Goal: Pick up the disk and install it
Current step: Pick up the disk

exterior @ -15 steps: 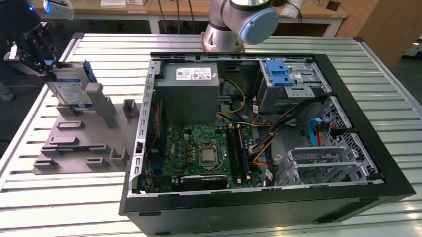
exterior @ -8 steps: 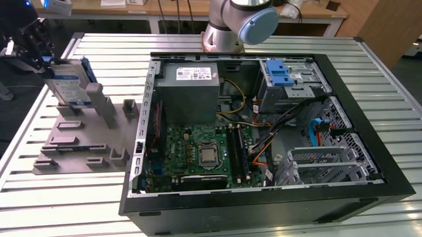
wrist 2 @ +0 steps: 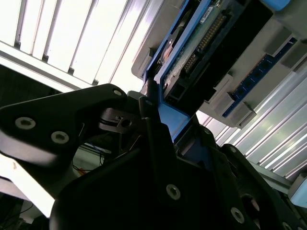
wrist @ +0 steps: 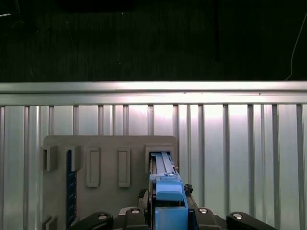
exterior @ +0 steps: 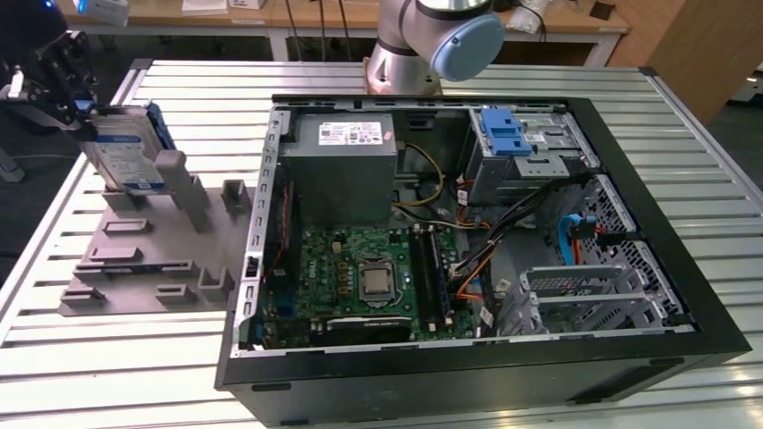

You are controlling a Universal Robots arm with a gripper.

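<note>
The disk (exterior: pixel 125 147), a silver drive with a white-and-blue label and blue rails, stands on edge and slightly tilted at the exterior view's far left. My gripper (exterior: pixel 81 112) is shut on its upper end. Its lower end sits at a slot of the grey holder plate (exterior: pixel 149 259); I cannot tell whether it rests in the slot. The first wrist view looks along the disk's blue rail (wrist: pixel 168 196) down onto the holder plate (wrist: pixel 108 148). In the second wrist view the disk's circuit-board side (wrist 2: pixel 201 43) shows past a black finger (wrist 2: pixel 153 139).
An open black computer case (exterior: pixel 477 380) lies on the slatted metal table (exterior: pixel 120 375), to the exterior view's right of the holder. Inside are a grey power supply (exterior: pixel 346 152), a motherboard (exterior: pixel 357 277), cables and a drive cage with a blue latch (exterior: pixel 507 134). The arm's base (exterior: pixel 423 45) stands behind the case.
</note>
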